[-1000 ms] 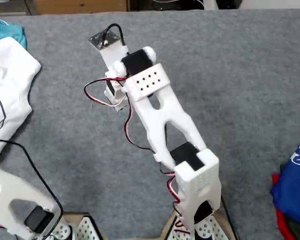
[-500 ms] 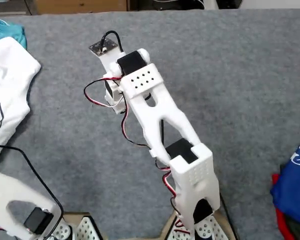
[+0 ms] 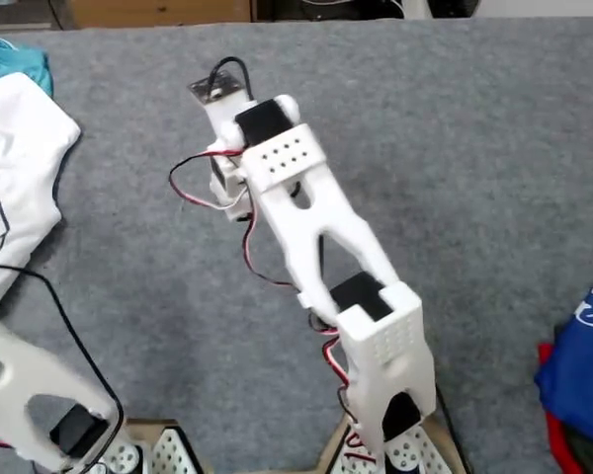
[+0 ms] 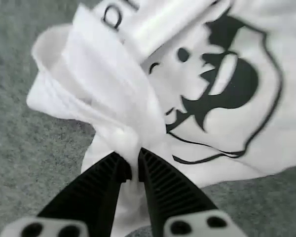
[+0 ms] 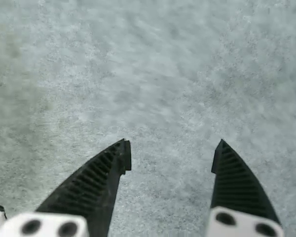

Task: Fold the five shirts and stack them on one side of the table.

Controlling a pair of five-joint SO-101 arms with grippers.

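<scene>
On the left of the grey felt table point(image 3: 474, 148) lies a white cotton shirt point(image 3: 15, 168) with a black printed graphic. My left gripper point(image 4: 132, 160) pinches a bunched fold of it. Mid-table, my right gripper point(image 5: 172, 145) hangs partly open above the felt. A blue fabric shirt point(image 3: 583, 365) sits far right.

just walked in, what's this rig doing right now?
The left gripper is shut on a bunched fold of the white shirt, which lies at the table's left edge. The right gripper hangs open over bare grey table, holding nothing. A blue shirt and a red shirt sit piled at the right edge, and a teal cloth lies at the far left corner.
</scene>
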